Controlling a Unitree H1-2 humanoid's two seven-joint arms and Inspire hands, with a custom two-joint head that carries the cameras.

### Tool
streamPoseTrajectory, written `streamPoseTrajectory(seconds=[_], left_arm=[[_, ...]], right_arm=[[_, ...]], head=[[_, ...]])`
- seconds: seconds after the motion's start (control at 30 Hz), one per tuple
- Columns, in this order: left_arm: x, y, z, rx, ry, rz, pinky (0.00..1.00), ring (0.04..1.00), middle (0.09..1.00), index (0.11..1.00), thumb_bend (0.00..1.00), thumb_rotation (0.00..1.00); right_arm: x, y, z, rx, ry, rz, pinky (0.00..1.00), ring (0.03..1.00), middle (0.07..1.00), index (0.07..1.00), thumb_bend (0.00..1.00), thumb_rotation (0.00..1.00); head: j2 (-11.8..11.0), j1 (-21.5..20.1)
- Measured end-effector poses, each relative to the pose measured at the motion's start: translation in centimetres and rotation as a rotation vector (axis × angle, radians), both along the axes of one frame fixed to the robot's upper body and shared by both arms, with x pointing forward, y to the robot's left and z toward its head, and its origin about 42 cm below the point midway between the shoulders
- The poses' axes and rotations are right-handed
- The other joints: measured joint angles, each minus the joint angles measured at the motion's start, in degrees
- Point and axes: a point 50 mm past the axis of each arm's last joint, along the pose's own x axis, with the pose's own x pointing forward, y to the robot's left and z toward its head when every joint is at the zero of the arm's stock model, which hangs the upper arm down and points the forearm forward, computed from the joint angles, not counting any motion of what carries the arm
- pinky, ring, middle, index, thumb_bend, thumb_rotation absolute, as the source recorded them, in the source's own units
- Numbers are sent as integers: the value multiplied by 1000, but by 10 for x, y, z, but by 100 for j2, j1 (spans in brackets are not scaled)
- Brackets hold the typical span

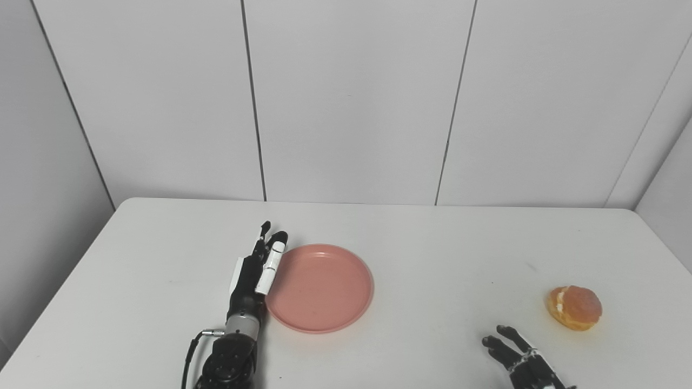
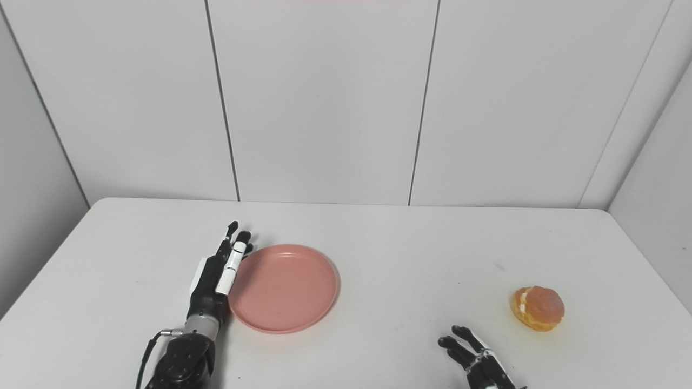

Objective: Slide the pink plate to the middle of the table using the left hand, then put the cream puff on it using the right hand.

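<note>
Pink plate (image 1: 324, 289) bare, cream puff (image 1: 574, 307) well apart.

Both head cameras look down and forward over the white table (image 1: 432, 254) from its near edge, facing the panelled wall (image 1: 351, 97) at the far side. The right eye view sits slightly to the right, and both share nearly the whole tabletop and the wall
</note>
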Motion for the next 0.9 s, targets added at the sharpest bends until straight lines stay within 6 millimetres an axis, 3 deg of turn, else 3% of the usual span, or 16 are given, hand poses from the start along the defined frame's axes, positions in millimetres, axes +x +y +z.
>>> streamPoseTrajectory(seconds=[0.2,0.5,0.9], left_arm=[[-9,-8,-1,-29,10,-13,883,931,979,1000,613,950],[-16,-26,-2,-46,19,-56,917,918,982,1000,620,900],[-20,-38,-5,-30,8,-86,939,936,984,1000,657,929]], right_arm=[[5,8,3,-7,40,-8,890,841,751,804,863,942],[8,18,5,-42,65,-17,870,830,755,802,854,965],[10,29,5,-43,66,-16,887,840,761,803,863,970]], head=[[70,-369],[105,-633],[141,-1125]])
